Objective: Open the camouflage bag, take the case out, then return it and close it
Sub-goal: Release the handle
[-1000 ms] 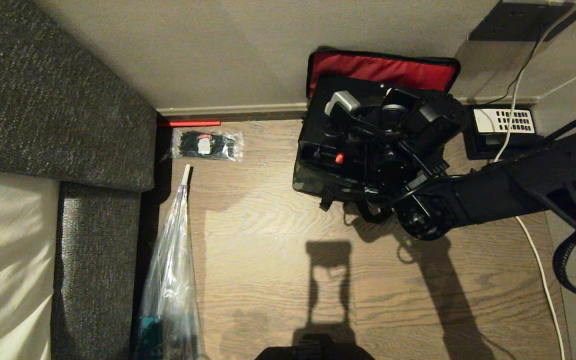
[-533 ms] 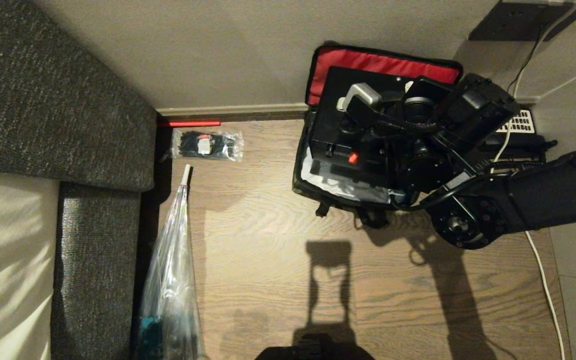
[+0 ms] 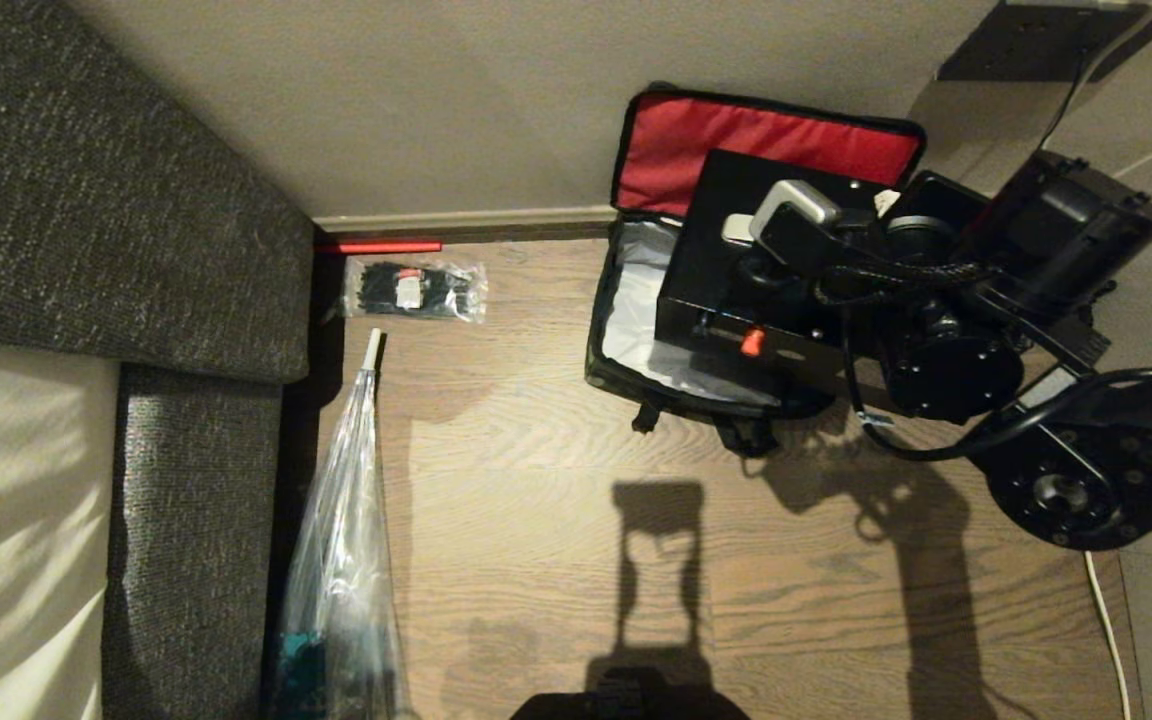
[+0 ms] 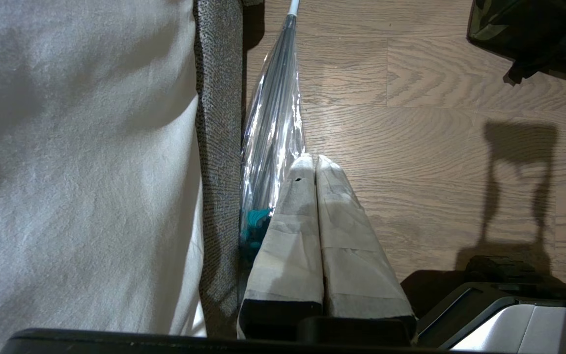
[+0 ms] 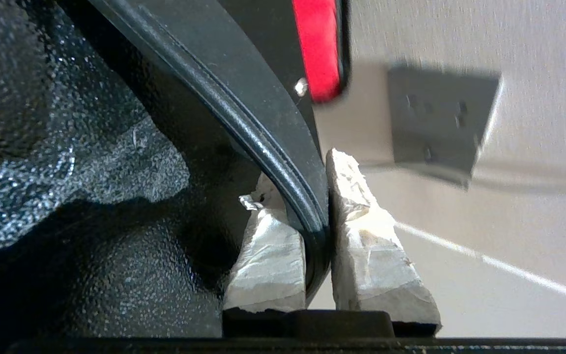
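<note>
We see the right end effector [image 5: 318, 231] pinching the case [image 5: 116, 206] by its handle (black), red lid lining [image 5: 318, 49] at twelve o'clock.

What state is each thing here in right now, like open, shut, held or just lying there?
Green camouflage fabric bag: open, red-lined lid up against the wall.
Flat black rectangular case: held above the bag.
Right pincer: shut on the case's handle.
Left pincer: shut, holding nothing.
Clear packet of black cable ties: lying on the floor.

Small clear packet of black cable ties [image 3: 414, 289] on the wooden floor [image 3: 536, 480], near the skirting board. Wrapped umbrella [image 3: 341, 560] along the grey sofa [image 3: 116, 200]. Thin red stick [image 3: 378, 246] against the wall. Dark wall socket [image 3: 1021, 40] above.
</note>
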`<state>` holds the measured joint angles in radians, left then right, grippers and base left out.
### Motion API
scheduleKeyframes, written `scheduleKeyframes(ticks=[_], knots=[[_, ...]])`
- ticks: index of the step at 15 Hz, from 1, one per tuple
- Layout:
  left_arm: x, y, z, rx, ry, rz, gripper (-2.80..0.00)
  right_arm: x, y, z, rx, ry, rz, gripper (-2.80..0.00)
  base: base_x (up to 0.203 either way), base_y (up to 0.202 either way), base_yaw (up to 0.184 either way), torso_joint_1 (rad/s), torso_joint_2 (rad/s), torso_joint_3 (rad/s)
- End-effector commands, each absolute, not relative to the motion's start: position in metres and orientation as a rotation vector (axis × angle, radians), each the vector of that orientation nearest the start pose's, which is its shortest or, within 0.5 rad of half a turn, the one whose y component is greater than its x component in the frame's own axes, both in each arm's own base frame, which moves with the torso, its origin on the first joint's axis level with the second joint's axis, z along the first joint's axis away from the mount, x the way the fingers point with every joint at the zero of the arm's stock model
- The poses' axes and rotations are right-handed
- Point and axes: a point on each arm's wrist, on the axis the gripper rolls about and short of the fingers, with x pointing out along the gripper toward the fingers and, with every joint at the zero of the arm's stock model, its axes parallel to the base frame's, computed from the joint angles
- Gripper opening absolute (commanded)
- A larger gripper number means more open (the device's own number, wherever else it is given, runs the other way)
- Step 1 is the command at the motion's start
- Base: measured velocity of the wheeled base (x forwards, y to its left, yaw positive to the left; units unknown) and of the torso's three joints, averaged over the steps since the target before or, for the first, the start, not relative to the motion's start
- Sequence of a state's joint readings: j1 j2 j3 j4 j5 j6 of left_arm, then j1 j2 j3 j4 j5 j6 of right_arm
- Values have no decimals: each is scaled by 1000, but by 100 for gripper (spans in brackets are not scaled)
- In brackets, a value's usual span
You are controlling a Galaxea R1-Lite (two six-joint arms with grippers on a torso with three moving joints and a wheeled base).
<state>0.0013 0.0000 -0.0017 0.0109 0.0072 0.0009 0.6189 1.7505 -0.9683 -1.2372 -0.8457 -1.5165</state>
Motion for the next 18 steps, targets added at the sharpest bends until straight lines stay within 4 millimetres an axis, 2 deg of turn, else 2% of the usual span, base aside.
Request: scheduleKeyframes(ticks=[1, 8, 18], knots=[[-23, 0, 75, 2, 8, 9, -280, 253, 150, 272, -1185, -84, -453, -280, 0, 0, 0, 0, 0, 0], [-23, 0, 75, 2, 8, 9, -280, 239, 104, 270, -1203, -5, -548, -280, 0, 0, 0, 0, 0, 0], [-23, 0, 75, 2, 8, 9, -280, 218, 52, 265, -1222, 114, -680, -280, 0, 0, 0, 0, 0, 0]])
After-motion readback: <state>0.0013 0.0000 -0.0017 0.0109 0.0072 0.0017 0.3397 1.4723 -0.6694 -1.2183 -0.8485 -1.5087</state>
